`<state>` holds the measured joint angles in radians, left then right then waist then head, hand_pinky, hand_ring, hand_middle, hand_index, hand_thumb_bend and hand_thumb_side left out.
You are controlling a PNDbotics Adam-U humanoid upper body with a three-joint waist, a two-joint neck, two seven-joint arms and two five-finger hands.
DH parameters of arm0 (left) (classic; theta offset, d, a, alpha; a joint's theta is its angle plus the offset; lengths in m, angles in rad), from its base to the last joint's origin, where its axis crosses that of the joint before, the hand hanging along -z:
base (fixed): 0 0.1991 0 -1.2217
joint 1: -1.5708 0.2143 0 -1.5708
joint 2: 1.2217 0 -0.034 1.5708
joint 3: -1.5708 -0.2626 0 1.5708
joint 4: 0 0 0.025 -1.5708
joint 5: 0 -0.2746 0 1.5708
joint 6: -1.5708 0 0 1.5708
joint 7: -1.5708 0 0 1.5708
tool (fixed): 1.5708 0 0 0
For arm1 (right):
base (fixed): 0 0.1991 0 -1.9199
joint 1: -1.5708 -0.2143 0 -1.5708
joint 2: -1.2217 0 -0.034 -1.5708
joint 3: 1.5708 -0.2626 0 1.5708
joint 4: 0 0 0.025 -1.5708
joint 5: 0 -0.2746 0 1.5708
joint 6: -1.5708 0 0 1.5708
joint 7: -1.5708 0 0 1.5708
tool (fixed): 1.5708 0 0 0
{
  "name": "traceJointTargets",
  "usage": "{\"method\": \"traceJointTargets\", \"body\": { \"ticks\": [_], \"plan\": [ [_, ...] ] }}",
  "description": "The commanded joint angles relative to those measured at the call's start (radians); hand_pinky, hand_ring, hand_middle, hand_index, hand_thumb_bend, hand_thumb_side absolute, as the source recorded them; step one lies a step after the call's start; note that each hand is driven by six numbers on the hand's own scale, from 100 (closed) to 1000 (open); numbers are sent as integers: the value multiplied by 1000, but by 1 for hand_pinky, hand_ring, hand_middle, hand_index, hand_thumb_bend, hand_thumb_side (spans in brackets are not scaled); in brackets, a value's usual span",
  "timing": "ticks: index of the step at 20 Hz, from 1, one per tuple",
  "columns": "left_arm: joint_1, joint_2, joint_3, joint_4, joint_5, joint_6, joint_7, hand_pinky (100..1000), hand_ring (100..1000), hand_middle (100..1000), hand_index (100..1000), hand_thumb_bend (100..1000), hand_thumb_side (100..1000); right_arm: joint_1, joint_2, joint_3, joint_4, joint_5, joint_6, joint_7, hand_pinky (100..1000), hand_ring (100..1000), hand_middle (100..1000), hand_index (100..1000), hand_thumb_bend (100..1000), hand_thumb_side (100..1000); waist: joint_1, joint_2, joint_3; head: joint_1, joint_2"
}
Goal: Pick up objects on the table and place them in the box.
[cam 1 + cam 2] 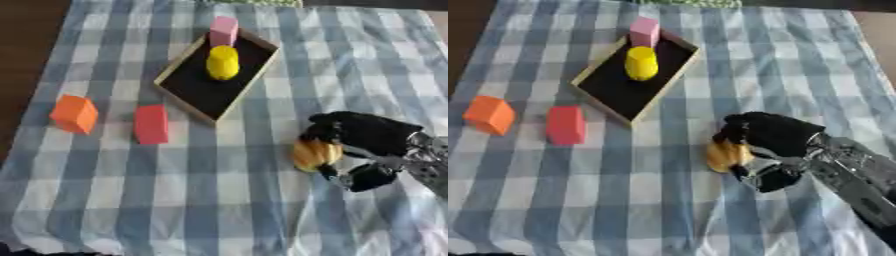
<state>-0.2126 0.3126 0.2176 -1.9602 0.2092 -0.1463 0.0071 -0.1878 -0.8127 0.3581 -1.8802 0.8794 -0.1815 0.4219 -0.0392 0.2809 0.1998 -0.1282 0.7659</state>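
A shallow wooden box [178,63] with a black floor lies askew at the top middle. Inside it stand a yellow cylinder [222,62] and, at its far corner, a pink block [223,30]. On the checked cloth to the left sit an orange block [75,114] and a red block [150,124]. My right hand [367,133] comes in from the right, its black fingers and thumb curled round a yellow-orange rounded object [314,154] low on the cloth, below and right of the box. My left hand shows in neither view.
The blue-and-white checked cloth [219,200] covers the table, with dark wood [26,45] showing along the left edge. Open cloth lies in front and at the far right of the box.
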Motion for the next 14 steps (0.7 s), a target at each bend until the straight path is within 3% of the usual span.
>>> {"method": "traceJointTargets", "body": {
  "ticks": [1,5,9,14],
  "plan": [
    [-13,10,0,-12,5,-1,-3,790,778,661,788,100,638,-6,-14,9,27,21,-12,-2,921,957,738,886,100,318,13,3,1,-5,4],
    [-12,8,-1,-11,7,-1,-5,790,779,662,788,100,638,-19,-2,19,47,31,-18,-18,897,894,612,802,100,336,15,4,1,-6,4],
    [-11,6,-1,-11,8,1,-6,790,779,662,788,100,639,-28,2,21,42,33,5,-91,878,829,478,678,100,322,14,3,1,-9,4],
    [-11,5,-2,-14,11,3,-7,790,780,662,788,100,639,-28,-5,18,6,32,35,-207,868,787,420,618,100,312,12,0,-1,-9,4]
  ]
}}
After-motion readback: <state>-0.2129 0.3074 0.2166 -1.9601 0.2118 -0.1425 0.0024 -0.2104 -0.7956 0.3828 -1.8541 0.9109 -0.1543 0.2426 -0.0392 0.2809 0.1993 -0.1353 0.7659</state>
